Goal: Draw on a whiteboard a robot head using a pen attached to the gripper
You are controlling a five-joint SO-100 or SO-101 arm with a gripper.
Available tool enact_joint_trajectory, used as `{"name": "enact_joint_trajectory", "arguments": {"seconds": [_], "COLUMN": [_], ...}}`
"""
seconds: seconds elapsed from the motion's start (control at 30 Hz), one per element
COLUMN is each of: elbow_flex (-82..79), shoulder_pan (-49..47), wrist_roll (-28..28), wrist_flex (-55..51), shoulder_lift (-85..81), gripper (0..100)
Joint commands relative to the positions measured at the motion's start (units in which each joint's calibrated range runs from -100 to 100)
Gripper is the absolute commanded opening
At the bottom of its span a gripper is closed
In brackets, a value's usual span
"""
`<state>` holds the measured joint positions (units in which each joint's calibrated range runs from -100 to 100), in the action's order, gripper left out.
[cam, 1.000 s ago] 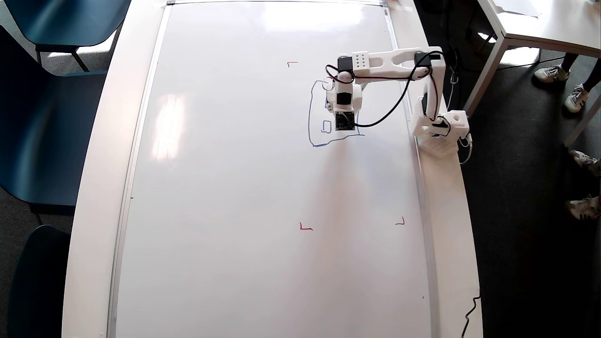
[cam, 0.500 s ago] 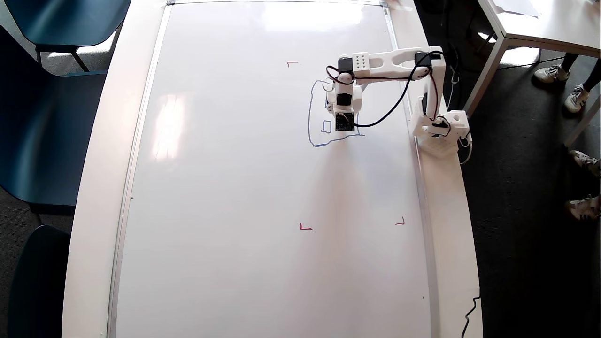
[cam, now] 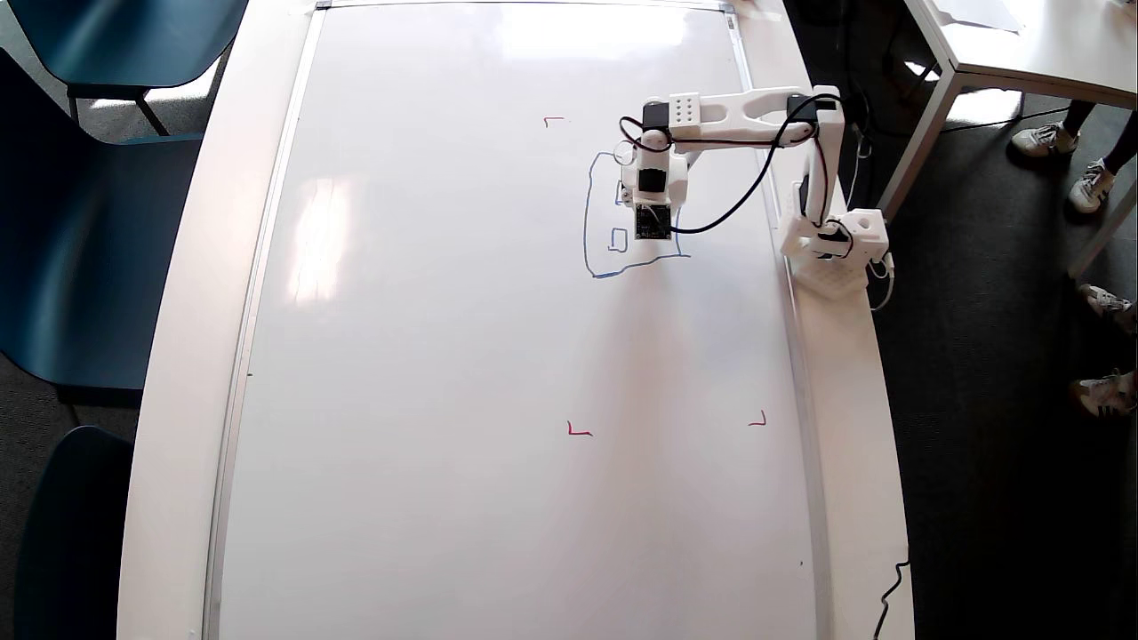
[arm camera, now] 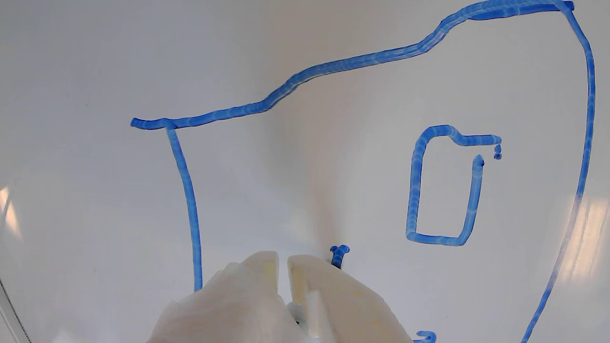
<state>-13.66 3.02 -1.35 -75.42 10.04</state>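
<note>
The whiteboard [cam: 444,356] fills the table. On its upper right is the robot head [cam: 587,222], a wobbly blue outline with a small blue rectangle [cam: 618,240] inside. The white gripper [cam: 652,191] with its black square module hangs over the outline's right half. In the wrist view the board [arm camera: 95,57] carries the outline [arm camera: 333,64] and the small rectangle [arm camera: 414,190]. The gripper [arm camera: 283,259] enters from the bottom, its two white fingers nearly together. A short blue stroke [arm camera: 339,251] shows beside the right finger. No pen can be made out.
Red corner marks [cam: 553,119] [cam: 579,431] [cam: 757,421] sit on the board. The arm's perforated base [cam: 836,253] stands on the right table rim. Blue chairs [cam: 89,222] are at the left. A second table [cam: 1022,44] and people's feet [cam: 1049,138] are at the right.
The gripper and forearm have shifted slightly toward the top of the overhead view, uncovering a short blue mark at the gripper's left side.
</note>
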Motion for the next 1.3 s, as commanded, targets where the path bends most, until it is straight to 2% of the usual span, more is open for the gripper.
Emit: {"name": "enact_joint_trajectory", "arguments": {"seconds": [0.0, 0.37, 0.8, 1.27], "elbow_flex": [0.4, -0.4, -11.2, -8.4], "shoulder_pan": [1.8, 3.2, 2.5, -1.9], "wrist_roll": [-0.4, -1.2, -1.2, -0.7], "wrist_flex": [-0.2, -0.9, -0.1, 0.1], "shoulder_lift": [-0.9, -2.2, -10.7, -8.4], "gripper": [1, 1, 1, 1]}}
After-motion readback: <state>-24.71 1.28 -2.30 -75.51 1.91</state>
